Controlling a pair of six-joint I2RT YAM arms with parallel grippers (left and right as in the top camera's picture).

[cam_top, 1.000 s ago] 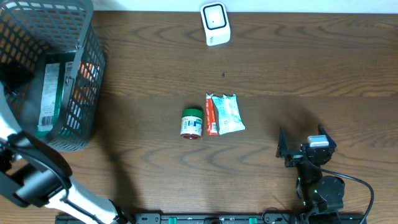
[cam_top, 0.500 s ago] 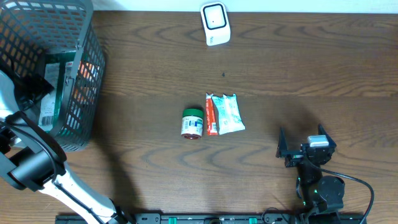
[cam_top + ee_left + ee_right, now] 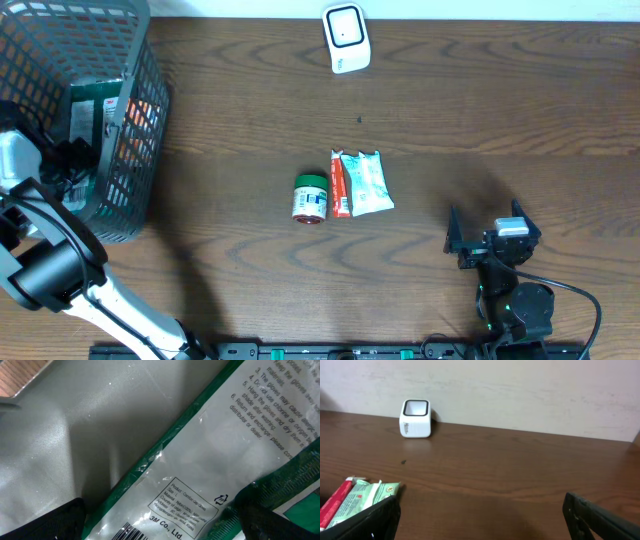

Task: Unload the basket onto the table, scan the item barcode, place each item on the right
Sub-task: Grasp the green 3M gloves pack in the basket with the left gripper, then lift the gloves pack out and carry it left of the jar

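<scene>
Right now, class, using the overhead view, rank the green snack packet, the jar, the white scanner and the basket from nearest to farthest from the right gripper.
1. Green snack packet, table centre, to the left of the right gripper.
2. Jar, further left.
3. White scanner, at the far edge.
4. Basket, far left corner.

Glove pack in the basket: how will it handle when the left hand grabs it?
Probably floppy: the glove pack is thin film, creased along its green edge. Likely slippery, since the glossy surface shows glare. It seems flat and light, so it may sag from a pinch.
</scene>
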